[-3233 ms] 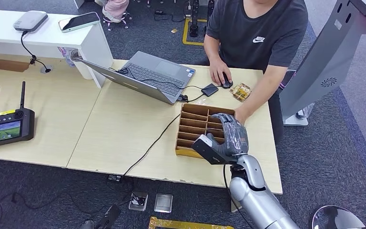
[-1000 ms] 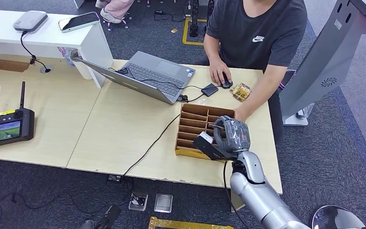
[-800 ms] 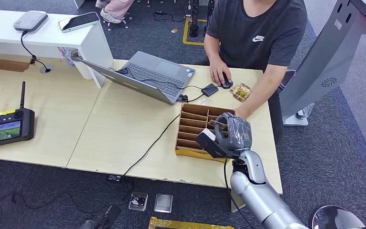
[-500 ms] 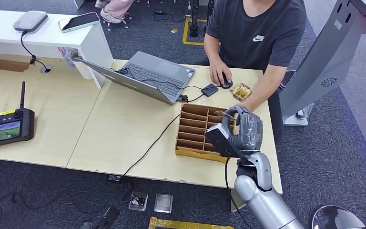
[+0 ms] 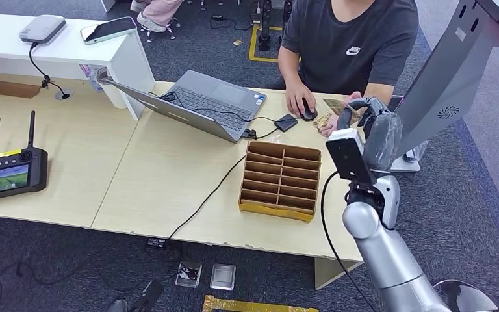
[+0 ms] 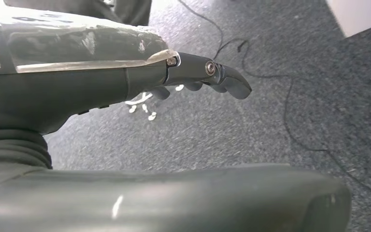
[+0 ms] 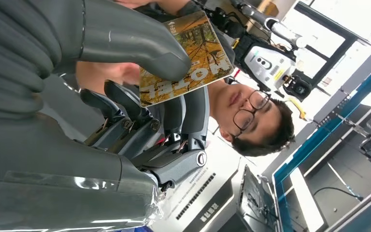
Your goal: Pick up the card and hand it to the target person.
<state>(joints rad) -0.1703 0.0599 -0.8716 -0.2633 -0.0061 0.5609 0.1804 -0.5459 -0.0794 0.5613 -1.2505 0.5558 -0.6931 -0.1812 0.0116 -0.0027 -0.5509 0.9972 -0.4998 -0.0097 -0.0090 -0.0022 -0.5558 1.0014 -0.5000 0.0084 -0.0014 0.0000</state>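
My right hand [image 5: 371,129] is raised above the table's far right corner, in front of the seated person [image 5: 351,39]. It pinches a yellow-brown card [image 7: 189,54] printed "HOTEL" between the thumb [image 7: 125,38] and the darker fingers. In the head view the card [image 5: 333,104] sticks out of the hand toward the person, whose one hand [image 5: 330,125] lies just beside it. Their other hand rests on a mouse [image 5: 308,114]. My left hand [image 6: 193,72] hangs over grey carpet with nothing in it, fingers loosely extended.
A brown cardboard divider tray [image 5: 279,179] sits on the table below my raised hand. An open laptop [image 5: 214,104] with cables lies to its left, a black remote controller [image 5: 10,172] at the far left. A grey stand [image 5: 442,84] rises on the right.
My right hand rose out of the divider tray with the card and swung up and right toward the person. The person's hand left the tray's edge.
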